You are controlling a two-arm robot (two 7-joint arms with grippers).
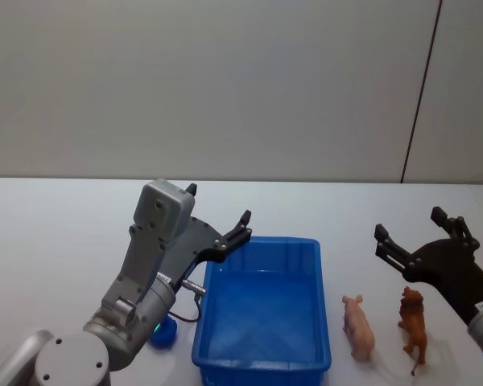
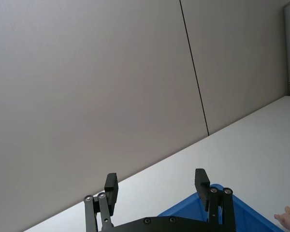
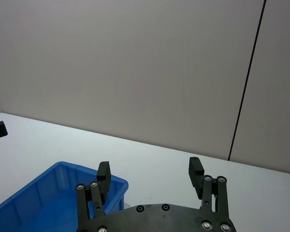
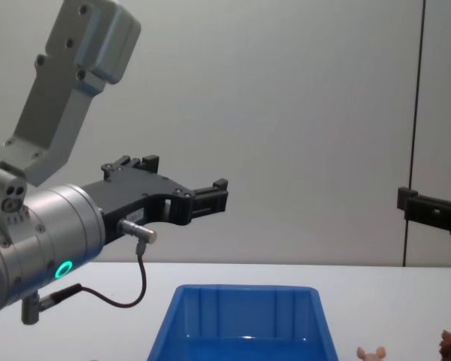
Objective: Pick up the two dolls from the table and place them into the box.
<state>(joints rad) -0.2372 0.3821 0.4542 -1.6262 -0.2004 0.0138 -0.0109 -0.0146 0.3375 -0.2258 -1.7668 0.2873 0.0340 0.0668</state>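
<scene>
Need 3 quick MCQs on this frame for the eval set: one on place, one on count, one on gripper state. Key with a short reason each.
1. Relative to the box, where are the pink doll and the brown doll?
A. inside it
B. on the table, to the robot's right of it
C. on the table, to the robot's left of it

2. How many dolls are in the box?
A. none
B. one
C. two

3. The left gripper and the right gripper are:
A. both shut
B. left shut on a doll
C. both open

Key: 1 B, both are on the white table past the box's right wall. 2 A, the box's floor is bare. 3 C, each has its fingers spread with nothing between them.
</scene>
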